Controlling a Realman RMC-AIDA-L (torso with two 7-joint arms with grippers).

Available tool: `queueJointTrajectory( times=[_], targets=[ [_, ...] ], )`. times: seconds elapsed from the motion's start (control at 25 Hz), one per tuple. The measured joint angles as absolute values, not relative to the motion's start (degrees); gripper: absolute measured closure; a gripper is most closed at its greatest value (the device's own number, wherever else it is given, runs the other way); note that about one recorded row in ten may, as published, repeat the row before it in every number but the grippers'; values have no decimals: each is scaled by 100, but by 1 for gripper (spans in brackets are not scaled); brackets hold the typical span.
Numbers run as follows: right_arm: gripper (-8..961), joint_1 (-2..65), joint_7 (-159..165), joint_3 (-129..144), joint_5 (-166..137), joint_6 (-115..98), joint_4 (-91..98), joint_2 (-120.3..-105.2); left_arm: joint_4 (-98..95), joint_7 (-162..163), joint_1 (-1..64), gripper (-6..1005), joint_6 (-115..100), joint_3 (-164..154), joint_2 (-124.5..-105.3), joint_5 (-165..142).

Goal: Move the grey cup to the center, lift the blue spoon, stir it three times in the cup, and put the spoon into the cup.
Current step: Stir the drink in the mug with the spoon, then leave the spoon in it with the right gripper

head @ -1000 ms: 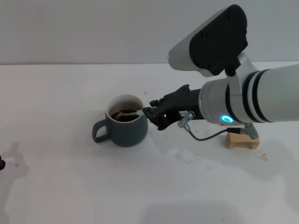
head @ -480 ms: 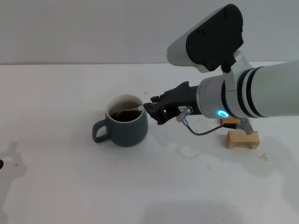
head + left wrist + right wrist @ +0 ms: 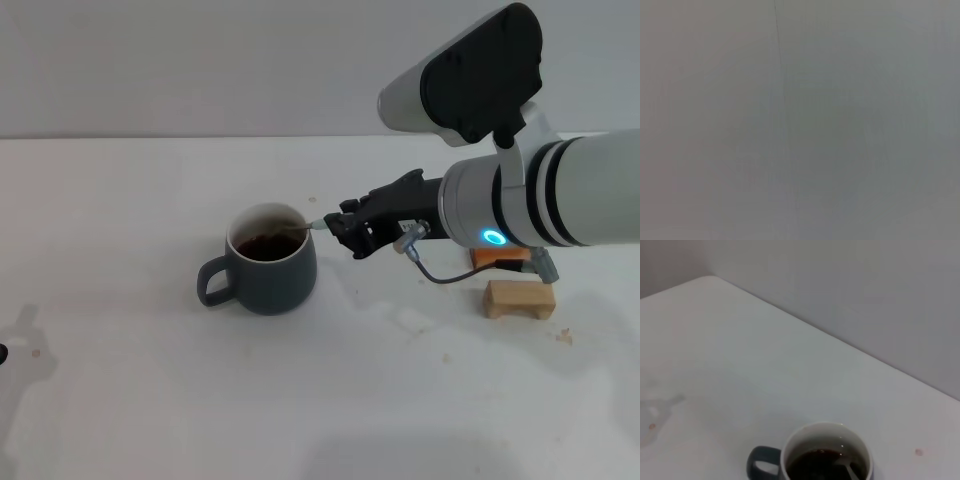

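The grey cup (image 3: 270, 268) stands near the middle of the table with its handle to the left and dark liquid inside; it also shows in the right wrist view (image 3: 826, 455). The blue spoon (image 3: 310, 226) slants over the cup's right rim, its bowl down in the liquid (image 3: 847, 467). My right gripper (image 3: 338, 228) is just right of the cup, at rim height, its dark fingers shut on the end of the spoon's pale handle. My left gripper is out of view; its wrist view shows only plain grey.
A small wooden block (image 3: 518, 298) lies on the table to the right, under my right forearm, with an orange piece (image 3: 495, 257) behind it. A grey cable loops down from the right wrist. The white table spreads left and in front of the cup.
My right gripper has drawn back to the right from the cup's rim, taking the spoon's handle with it. The cup has stayed put.
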State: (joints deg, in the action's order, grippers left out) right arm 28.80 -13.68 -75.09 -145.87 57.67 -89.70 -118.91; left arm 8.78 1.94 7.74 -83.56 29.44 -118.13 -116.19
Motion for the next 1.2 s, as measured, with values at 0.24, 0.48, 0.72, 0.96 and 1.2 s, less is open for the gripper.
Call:
queueJointTrajectory(
  times=[0.24,0.48,0.72,0.96,1.2],
  targets=[
    [729,2843,-1362,-7436,-14554,5924,-9073,-11903,878,194,770,1000,-8352,2944,-11813,-11619],
    [726,2821,-1299,-7206,-14533,6001,-9209,-11914,879,194,767,1000,-8353,2944,-11813,-11619],
    [723,2951,-1294,-7089,-14529,5879,-9093,-11917,879,193,769,1000,-8369,2935,-11817,-11619],
    [719,3197,-1292,-7084,-14527,5568,-8714,-11918,887,193,771,1000,-8378,2935,-11821,-11619],
    [716,3391,-1311,-7152,-14586,5372,-8329,-11910,888,193,767,1000,-8383,2935,-11821,-11619]
  ],
)
